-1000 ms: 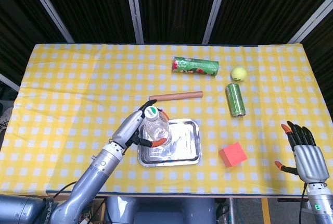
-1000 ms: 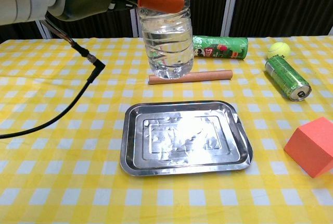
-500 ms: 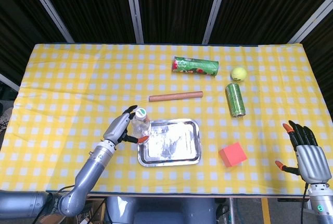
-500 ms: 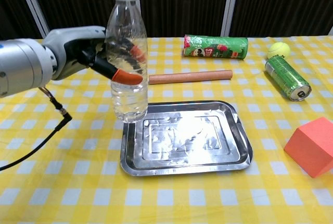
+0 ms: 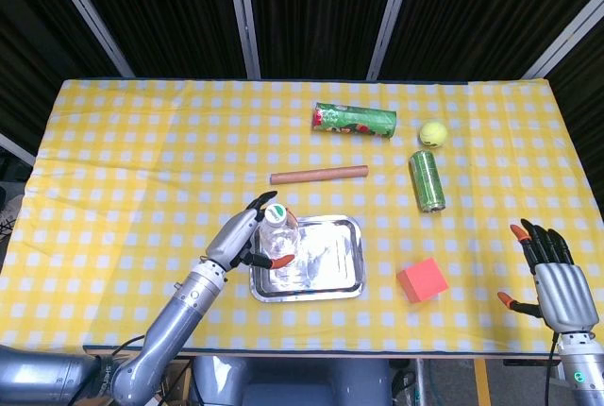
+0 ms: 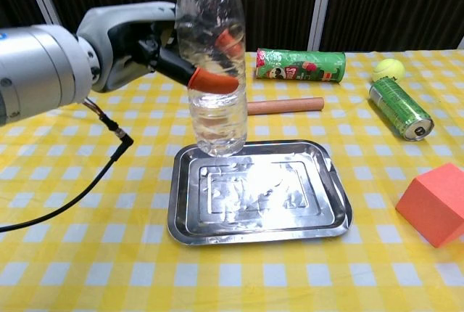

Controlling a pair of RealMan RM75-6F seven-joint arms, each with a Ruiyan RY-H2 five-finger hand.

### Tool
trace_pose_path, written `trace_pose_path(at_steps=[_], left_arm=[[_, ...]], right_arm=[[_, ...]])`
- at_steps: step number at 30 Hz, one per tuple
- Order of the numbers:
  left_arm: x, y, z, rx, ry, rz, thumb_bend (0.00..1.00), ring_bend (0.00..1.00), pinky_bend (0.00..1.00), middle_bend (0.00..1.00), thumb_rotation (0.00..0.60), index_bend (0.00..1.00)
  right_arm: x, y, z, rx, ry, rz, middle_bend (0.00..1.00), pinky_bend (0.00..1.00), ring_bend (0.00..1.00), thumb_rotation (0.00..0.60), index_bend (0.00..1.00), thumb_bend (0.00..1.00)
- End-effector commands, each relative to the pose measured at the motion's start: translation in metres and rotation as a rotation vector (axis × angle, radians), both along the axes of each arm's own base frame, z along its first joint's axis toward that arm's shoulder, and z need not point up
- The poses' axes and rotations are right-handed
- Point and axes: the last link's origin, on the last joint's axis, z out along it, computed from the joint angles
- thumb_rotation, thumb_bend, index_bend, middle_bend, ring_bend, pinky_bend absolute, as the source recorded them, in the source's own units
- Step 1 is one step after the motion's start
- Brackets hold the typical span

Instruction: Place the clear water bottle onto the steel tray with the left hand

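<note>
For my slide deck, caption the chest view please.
Left hand holds clear water bottle upright over steel tray.

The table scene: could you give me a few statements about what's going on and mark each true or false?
1. The left hand holds the clear water bottle upright. True.
2. The right hand holds the tennis ball. False: it is open and holds nothing.
3. The steel tray has the orange block on it. False: the block sits on the tablecloth beside it.
4. The green can lies on its side. True.
</note>
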Motion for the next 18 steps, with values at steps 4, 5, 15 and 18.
trace_pose_path(at_steps=[4, 5, 15, 18], left_arm=[[0.055, -0.017, 0.045, 0.068, -0.057, -0.059, 0.4, 0.02, 0.02, 0.46, 0.6, 0.55], [0.062, -0.021, 0.053, 0.079, -0.06, -0.077, 0.4, 0.02, 0.02, 0.47, 0.6, 0.55], [0.012, -0.026, 0.043, 0.027, 0.075, 0.007, 0.38, 0.02, 0.02, 0.46, 0.6, 0.55], [-0.012, -0.02, 0.034, 0.021, 0.1, 0.034, 0.38, 0.02, 0.02, 0.46, 0.6, 0.55]], right_arm=[[0.0, 0.0, -0.001, 0.005, 0.001, -0.002, 0.02, 0.0, 0.0, 0.6, 0.0, 0.18], [0.0, 0.0, -0.002, 0.007, 0.003, -0.003, 0.02, 0.0, 0.0, 0.6, 0.0, 0.18], [0.001, 0.0, -0.004, 0.011, 0.003, -0.003, 0.02, 0.0, 0.0, 0.6, 0.0, 0.18], [0.001, 0.0, -0.004, 0.011, 0.005, -0.003, 0.02, 0.0, 0.0, 0.6, 0.0, 0.18]])
